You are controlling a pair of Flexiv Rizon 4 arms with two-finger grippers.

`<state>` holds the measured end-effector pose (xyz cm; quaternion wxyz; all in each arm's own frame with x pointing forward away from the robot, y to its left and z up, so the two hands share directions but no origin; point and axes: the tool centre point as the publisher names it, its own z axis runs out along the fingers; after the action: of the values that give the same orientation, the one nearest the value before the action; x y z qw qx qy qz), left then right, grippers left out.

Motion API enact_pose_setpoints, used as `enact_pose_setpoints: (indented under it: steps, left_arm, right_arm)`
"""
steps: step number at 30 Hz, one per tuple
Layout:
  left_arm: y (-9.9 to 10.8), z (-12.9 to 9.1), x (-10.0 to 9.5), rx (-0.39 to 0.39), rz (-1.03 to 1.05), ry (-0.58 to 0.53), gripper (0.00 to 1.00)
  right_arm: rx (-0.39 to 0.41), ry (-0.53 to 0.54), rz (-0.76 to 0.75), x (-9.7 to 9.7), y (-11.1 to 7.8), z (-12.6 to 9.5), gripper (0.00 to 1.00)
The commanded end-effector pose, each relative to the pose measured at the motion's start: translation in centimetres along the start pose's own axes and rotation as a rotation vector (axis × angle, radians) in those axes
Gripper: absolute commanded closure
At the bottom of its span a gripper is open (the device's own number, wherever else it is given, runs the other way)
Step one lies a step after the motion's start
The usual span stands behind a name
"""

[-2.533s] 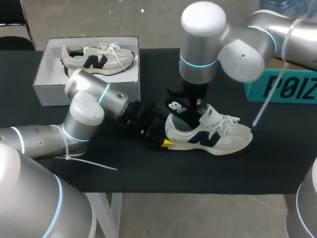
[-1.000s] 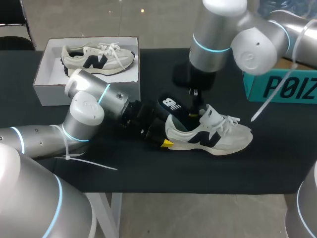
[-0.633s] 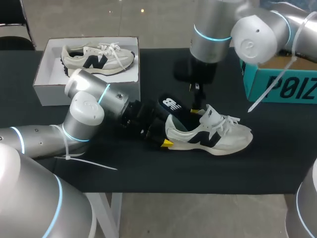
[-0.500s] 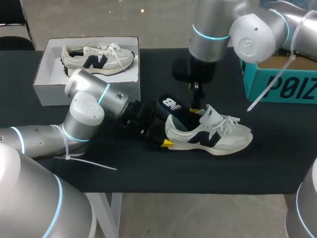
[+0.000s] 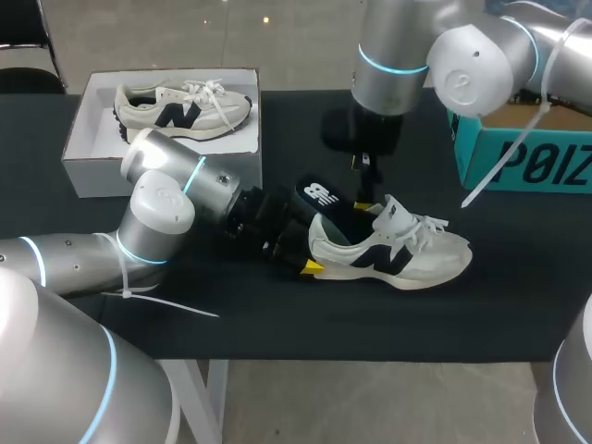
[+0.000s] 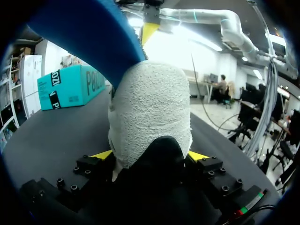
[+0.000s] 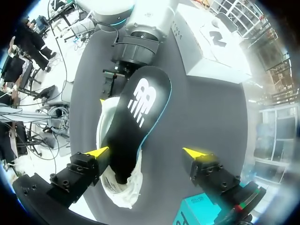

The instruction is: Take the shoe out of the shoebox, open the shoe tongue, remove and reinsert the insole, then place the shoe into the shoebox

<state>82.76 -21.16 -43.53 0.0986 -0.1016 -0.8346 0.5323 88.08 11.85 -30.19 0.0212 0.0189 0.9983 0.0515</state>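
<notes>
The black table carries every item listed here.

The white shoebox stands well apart from both pincers, behind the left arm. It contains a second shoe lying on its side. In the right wrist view the shoebox is far ahead of the right pincer, beyond the left arm.

The teal box stands to the outer side of the right pincer, well apart from it.

The shoe rests upright on its sole on the table, outside the shoebox. Its heel sits between the fingers of the left pincer and its toe points away from that pincer.

The black insole projects upward and backward out of the shoe opening, its forward end inside the shoe.

Left pincer: clamped on the heel of the shoe, one yellow tip on each side.

Right pincer: fingers spread wide, holding nothing, pointing down above the shoe opening. The insole lies just ahead of it, close to one finger and well apart from the other.
</notes>
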Motion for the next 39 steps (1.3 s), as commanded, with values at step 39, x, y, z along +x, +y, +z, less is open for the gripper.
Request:
enact_pose_setpoints:
  steps: [39]
  left_arm:
    - [0.5,0.5,-0.2,-0.002,-0.001,0.001,1.0]
  right_arm:
    - [-0.2,0.259,0.082,-1.0,1.1,3.6,0.0]
